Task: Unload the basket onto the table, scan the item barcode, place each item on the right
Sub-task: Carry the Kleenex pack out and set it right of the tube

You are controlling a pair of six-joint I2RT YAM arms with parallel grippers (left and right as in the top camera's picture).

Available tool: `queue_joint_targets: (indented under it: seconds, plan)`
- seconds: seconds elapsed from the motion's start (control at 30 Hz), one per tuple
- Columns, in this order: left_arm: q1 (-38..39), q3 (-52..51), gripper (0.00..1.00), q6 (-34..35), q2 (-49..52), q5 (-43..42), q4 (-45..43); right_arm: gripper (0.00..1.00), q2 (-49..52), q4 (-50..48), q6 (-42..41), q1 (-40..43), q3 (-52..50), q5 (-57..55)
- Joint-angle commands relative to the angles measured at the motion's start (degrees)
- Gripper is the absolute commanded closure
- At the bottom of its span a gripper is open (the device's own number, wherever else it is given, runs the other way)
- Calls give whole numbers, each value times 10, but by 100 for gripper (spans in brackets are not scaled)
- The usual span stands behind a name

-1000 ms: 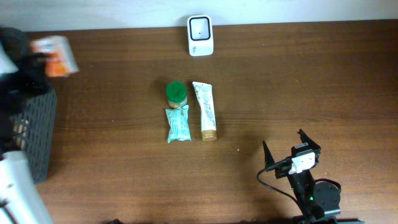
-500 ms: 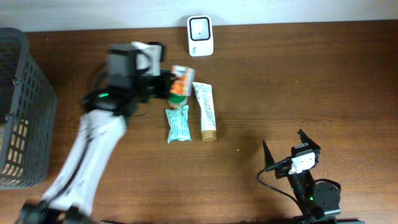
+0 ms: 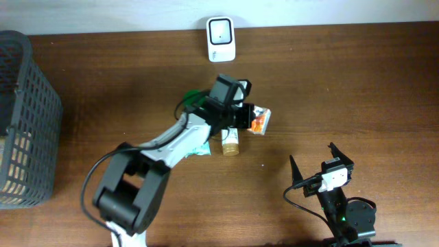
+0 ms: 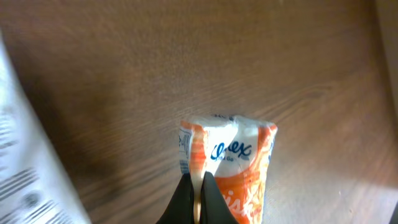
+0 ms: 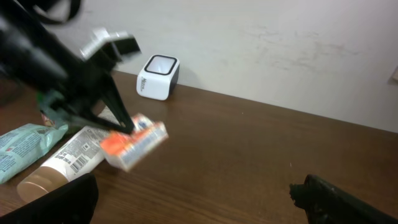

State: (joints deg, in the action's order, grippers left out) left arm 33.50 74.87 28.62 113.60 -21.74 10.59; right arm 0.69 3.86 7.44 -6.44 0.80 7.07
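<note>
- Tissue pack [image 3: 260, 121], overhead view: small orange-and-white soft pack at centre frame, just right of the other items. It is pinched at its left end by the left gripper [image 3: 245, 118], whose jaws are closed tight on it.
- Overhead: white scanner [image 3: 221, 30] at top centre, well apart from the pack. A tube [image 3: 230, 145] and a teal packet [image 3: 199, 146] are partly under the arm, a grey basket [image 3: 27, 123] is at the left edge.
- Overhead: right gripper [image 3: 312, 152] at lower right, jaws spread wide, holding nothing.
- Left wrist view: pack [image 4: 231, 167] at lower centre over the wood table [image 4: 155, 62], with blue "Kleenex" lettering on a white band, orange sides and a crimped top edge. The closed fingers [image 4: 186, 200] grip its lower left part.
- Right wrist view: pack [image 5: 134, 143] left of centre, tilted, white face with an orange patch. Whether it touches the table cannot be told. The scanner [image 5: 158, 77] is beyond it, near the wall.
</note>
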Motion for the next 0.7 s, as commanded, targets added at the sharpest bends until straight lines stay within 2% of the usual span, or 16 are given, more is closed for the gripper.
queue_joint_targets:
  seconds: [0.0, 0.23, 0.33, 0.5, 0.53, 0.6, 0.67]
  plan:
    - [12, -3, 100, 29, 24, 16, -16, 2, -3, 1, -7, -4, -5, -2]
    - [14, -3, 100, 31, 24, 22, -24, 2, -3, 0, -7, -4, -5, -3]
    - [15, -4, 98, 31, 26, 49, -7, 2, -3, 1, -7, -4, -5, -3]
    - [18, -4, 44, 31, 26, 50, -5, 2, -3, 1, -7, -4, -5, -3]
    - [20, -4, 30, 31, 26, 50, -5, 2, -3, 1, -7, -4, -5, -2]
    - [24, -4, 19, 31, 26, 50, -5, 2, -3, 1, -7, -4, -5, -3]
    - [24, -3, 13, 30, 25, 45, -5, 2, -3, 1, -7, -4, -5, -2]
